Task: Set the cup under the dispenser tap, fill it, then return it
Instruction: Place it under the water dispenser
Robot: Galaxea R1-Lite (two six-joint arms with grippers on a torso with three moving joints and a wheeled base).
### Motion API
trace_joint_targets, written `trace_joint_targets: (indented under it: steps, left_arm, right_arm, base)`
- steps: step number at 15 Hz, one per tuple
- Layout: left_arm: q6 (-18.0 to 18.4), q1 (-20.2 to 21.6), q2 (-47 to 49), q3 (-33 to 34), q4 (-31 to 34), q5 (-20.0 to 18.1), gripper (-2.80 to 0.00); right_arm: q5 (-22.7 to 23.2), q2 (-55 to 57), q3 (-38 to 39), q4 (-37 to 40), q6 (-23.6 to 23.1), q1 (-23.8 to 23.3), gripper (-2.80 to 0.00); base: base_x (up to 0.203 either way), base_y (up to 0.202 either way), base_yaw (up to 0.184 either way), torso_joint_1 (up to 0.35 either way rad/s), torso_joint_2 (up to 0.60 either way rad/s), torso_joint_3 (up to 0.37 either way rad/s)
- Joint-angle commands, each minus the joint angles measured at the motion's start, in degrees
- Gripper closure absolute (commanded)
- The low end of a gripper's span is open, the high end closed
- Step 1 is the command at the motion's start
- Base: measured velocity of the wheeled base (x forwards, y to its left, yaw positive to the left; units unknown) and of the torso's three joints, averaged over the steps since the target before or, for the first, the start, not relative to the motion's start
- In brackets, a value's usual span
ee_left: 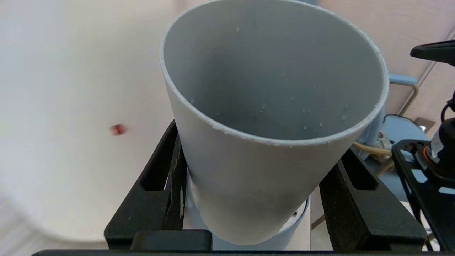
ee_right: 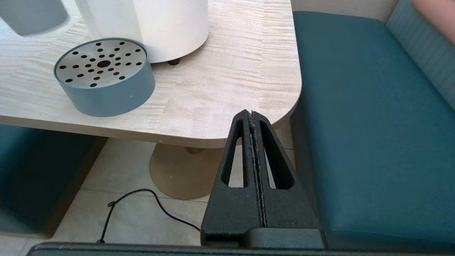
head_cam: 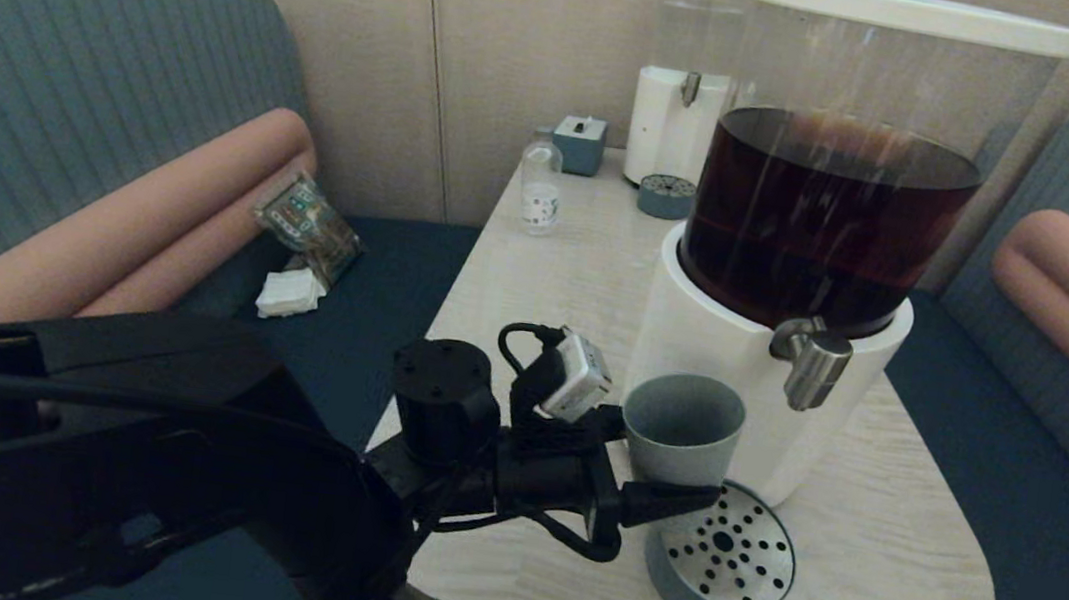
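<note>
My left gripper [head_cam: 667, 461] is shut on the cup [head_cam: 681, 427], a plain grey-blue tumbler held upright just above the table. The cup hangs against the white base of the big dispenser [head_cam: 739, 364], left of and lower than the steel dispenser tap [head_cam: 811, 362], over the left edge of the round perforated drip tray [head_cam: 721, 558]. In the left wrist view the black fingers [ee_left: 167, 167] clamp both sides of the cup [ee_left: 270, 71], which is empty with water droplets inside. My right gripper [ee_right: 251, 113] is shut on nothing, low beside the table's front right corner.
At the back of the table [head_cam: 865, 579] stand a clear-liquid dispenser [head_cam: 682, 106], its small drip tray [head_cam: 665, 196], a small clear bottle [head_cam: 540, 190] and a blue box [head_cam: 579, 144]. Benches flank the table. A snack packet [head_cam: 307, 219] lies on the left seat.
</note>
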Motion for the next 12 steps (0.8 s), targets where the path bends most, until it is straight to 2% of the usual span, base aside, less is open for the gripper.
trace_joint_targets:
  steps: [1, 12]
  left_arm:
    - [-0.25, -0.81, 2.42, -1.37, -0.47, 0.09, 0.00]
    - [-0.96, -3.10, 10.51, -8.90, -0.81, 0.32, 0.00]
  right_arm:
    - [-0.02, 0.01, 0.09, 0.00, 0.00, 0.05, 0.00]
    - [-0.02, 0.00, 0.06, -0.01, 0.00, 0.05, 0.00]
  base:
    - [0.000, 0.000, 0.000, 0.000, 0.00, 0.000]
    - [0.000, 0.000, 0.000, 0.000, 0.00, 0.000]
